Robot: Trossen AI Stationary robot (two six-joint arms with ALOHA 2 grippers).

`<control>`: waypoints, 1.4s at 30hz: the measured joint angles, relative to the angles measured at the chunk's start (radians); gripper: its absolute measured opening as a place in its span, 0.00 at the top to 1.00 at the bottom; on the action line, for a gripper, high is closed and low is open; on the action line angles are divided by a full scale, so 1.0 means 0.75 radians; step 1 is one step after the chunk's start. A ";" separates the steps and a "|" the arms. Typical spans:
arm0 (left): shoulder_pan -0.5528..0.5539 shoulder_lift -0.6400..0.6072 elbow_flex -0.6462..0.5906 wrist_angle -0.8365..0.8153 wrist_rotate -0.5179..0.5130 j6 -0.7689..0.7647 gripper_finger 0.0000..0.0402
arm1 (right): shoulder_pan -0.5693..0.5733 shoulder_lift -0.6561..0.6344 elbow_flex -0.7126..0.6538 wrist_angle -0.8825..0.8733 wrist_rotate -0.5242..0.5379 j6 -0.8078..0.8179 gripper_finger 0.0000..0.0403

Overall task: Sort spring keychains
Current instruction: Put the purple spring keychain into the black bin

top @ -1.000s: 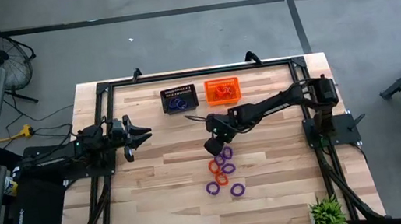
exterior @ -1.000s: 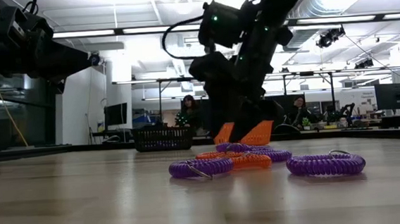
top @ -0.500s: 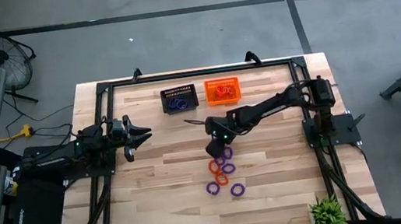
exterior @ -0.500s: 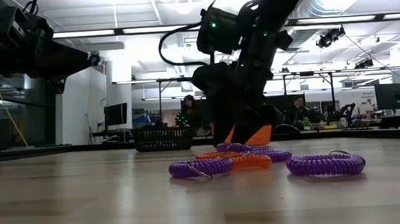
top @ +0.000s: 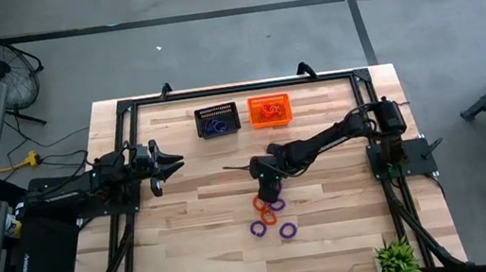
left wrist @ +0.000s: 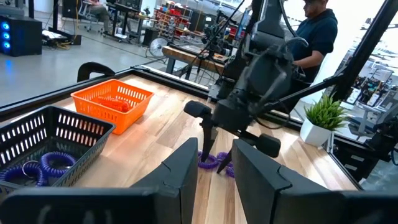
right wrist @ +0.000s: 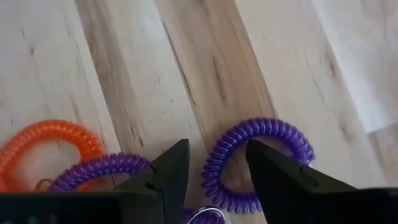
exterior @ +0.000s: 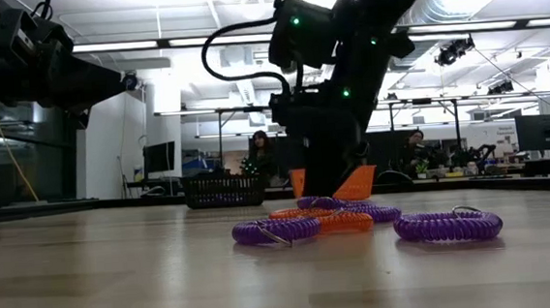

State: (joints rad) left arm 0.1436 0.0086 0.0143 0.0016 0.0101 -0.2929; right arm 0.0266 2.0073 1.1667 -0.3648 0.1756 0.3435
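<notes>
Your two baskets sit side by side at the far edge of the table [top: 192, 248]. The black mesh basket [top: 217, 120] holds purple spring keychains only; the left wrist view shows a couple of purple coils [left wrist: 53, 163] on its floor. The orange mesh basket [top: 269, 110], just beside it, holds orange coils [left wrist: 118, 102] – count unclear, they blend w/ the mesh.

Loose keychains [top: 271, 216] are still out on the wood near table centre, a small cluster of purple + orange loops, some touching or overlapping. Low view shows a purple one [exterior: 276, 231] nearest the camera, another purple [exterior: 447, 224] off to its side, orange ones between and behind.

Your right gripper [top: 270, 189] is down over the far end of that cluster. Its fingers are apart, straddling one side of a purple coil [right wrist: 255, 163] lying flat; nothing pinched yet. An orange coil [right wrist: 46, 146] and another purple lie just beside it.

Left gripper [top: 159, 164] waits at the table's left side, well away from the keychains, fingers part-way apart, holding nothing
</notes>
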 joint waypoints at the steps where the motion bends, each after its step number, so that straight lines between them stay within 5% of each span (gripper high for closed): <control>1: 0.000 0.000 0.000 0.000 0.000 0.000 0.75 | 0.009 0.000 0.000 0.004 0.020 -0.018 0.61; 23: 0.000 0.000 0.000 0.000 0.000 0.000 0.75 | 0.022 0.000 -0.003 0.033 -0.024 0.137 0.94; 34: 0.000 0.000 0.000 0.000 0.000 0.000 0.75 | -0.012 -0.094 -0.015 0.093 -0.072 0.174 0.94; 42: 0.000 0.000 0.000 0.000 0.000 0.000 0.75 | -0.095 -0.162 0.008 0.339 -0.222 0.176 0.95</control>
State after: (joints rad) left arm 0.1436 0.0089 0.0143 0.0016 0.0100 -0.2929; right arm -0.0448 1.8854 1.1729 -0.1105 0.0089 0.4755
